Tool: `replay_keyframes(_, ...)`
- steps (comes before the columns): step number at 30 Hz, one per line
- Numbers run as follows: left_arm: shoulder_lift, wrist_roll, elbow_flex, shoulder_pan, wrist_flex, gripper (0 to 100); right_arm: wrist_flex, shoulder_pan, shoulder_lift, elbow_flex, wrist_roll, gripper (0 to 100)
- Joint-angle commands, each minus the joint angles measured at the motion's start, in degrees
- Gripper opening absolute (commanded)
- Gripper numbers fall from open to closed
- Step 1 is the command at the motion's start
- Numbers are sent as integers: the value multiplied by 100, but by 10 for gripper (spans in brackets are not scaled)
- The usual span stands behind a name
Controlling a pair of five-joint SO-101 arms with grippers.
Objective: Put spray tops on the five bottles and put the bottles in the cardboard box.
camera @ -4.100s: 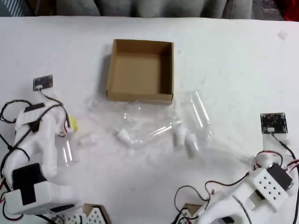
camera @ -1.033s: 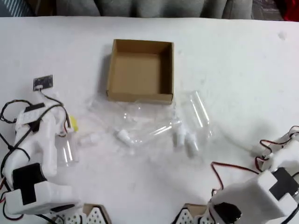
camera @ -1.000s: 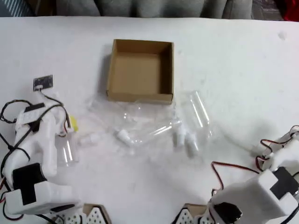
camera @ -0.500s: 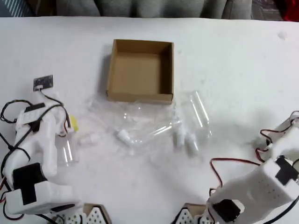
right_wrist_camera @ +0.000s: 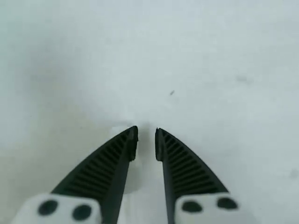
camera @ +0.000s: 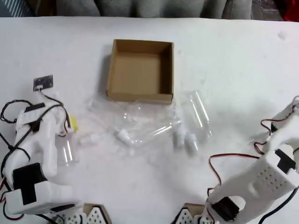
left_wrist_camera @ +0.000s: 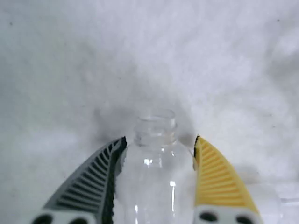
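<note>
Looking over the table (camera: 233,56), I take the box (camera: 140,70) as my mark; no bottle is in it yet. The left gripper (left_wrist_camera: 159,140) is on the near left side of the box, well apart from it. Its jaws are spread to the width of a clear bottle (left_wrist_camera: 156,182) and clamp its shoulders; the neck has no top. The right gripper (right_wrist_camera: 145,133) is far to the near right of the box. Its jaws are almost together, with only a thin slit, and I see nothing between them. The other bottles (camera: 198,112) lie just beside the near wall of the box, with the white tops (camera: 186,140) among them.

I think the danger is slipping. The held bottle is smooth, so a push on its neck could tilt it. Any touch in that pile could also roll the bottles away.
</note>
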Motion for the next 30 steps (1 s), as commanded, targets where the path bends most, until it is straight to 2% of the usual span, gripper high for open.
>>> replay_keyframes(1, -224, 44, -193, -48, -141, 31, 365, -312, -154, -404, -62, 42)
replay_keyframes(7, -224, 44, -193, -48, -141, 31, 1411, -444, -321, -809, 18, 42)
replay_keyframes(14, -224, 44, -202, -48, -141, 31, 1956, -558, -1112, -519, 905, 42)
replay_keyframes(18, -224, 44, -202, -48, -141, 31, 1701, -549, -1613, 167, 1284, 43)
replay_keyframes(23, -224, 44, -193, -57, -141, 31, 892, -541, -2000, 1020, 1556, 46)
replay_keyframes(30, -224, 44, -193, -57, -141, 31, 13, -541, -1622, 1327, 1530, 190)
